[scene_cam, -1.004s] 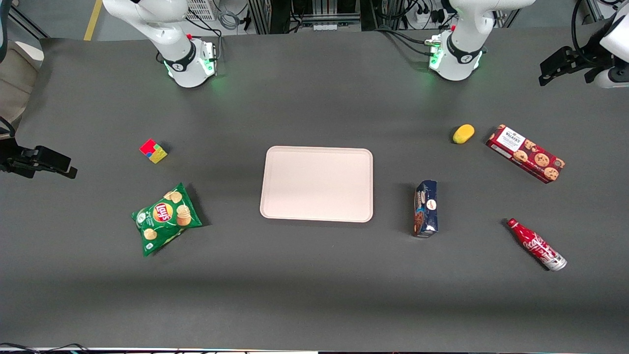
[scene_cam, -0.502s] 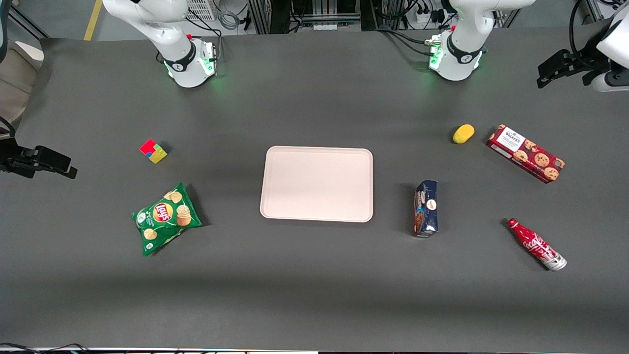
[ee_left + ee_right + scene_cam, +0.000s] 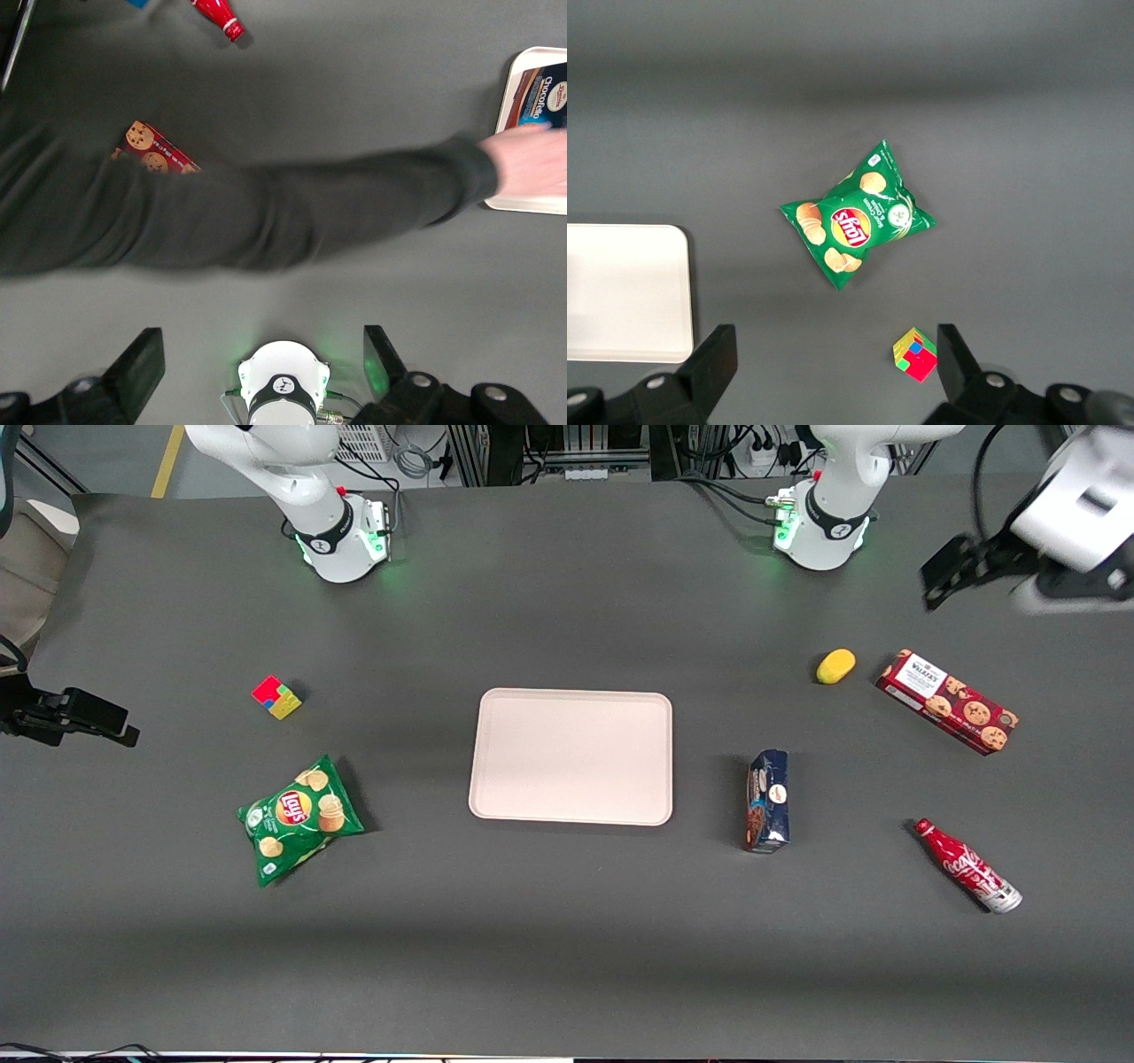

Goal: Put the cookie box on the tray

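Cookie box [image 3: 768, 801] flat on bench [image 3: 567, 921], well away from tray [image 3: 571, 755] — end effector [image 3: 941, 583] high above, fingers spread, empty.

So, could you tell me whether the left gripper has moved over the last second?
Yes. The left gripper has swung nearer the front camera, closing on the red cookie box, which stayed put.
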Motion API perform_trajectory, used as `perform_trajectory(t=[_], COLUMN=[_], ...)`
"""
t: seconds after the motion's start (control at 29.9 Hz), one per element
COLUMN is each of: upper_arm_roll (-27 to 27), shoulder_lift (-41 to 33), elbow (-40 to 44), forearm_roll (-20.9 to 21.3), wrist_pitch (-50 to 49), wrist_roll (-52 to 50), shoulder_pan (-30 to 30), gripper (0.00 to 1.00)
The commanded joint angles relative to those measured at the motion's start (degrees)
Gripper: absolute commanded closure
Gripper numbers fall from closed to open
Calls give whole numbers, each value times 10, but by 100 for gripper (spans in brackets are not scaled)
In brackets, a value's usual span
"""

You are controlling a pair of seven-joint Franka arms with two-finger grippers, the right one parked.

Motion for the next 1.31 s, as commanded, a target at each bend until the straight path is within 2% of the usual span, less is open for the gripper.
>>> perform_trajectory(t=[0.0,0.17,0.33,0.7,0.84,0.9,0.94,0.97,1.07,1.1,1.17,1.21,1.27], upper_arm_roll=[-26,-35,-43,-44,-45,-45,-45,-45,-46,-46,-46,-46,-47], shoulder_lift=[82,137,172,182,182,182,182,181,181,180,179,178,177], elbow=[22,11,-21,-106,-136,-148,-150,-151,-150,-150,-150,-149,-148], forearm_roll=[1,10,65,100,140,145,145,145,144,140,138,138,136], wrist_pitch=[74,151,201,288,294,299,299,299,291,291,288,287,286], wrist_roll=[-55,-56,-56,-56,-57,-57,-57,-57,-59,-59,-61,-63,-72], shoulder_pan=[1,-1,-3,-4,-4,-4,-4,-4,-3,-3,-3,-3,-3], gripper=[0,0,0,0,0,0,4,15,63,74,90,95,98])
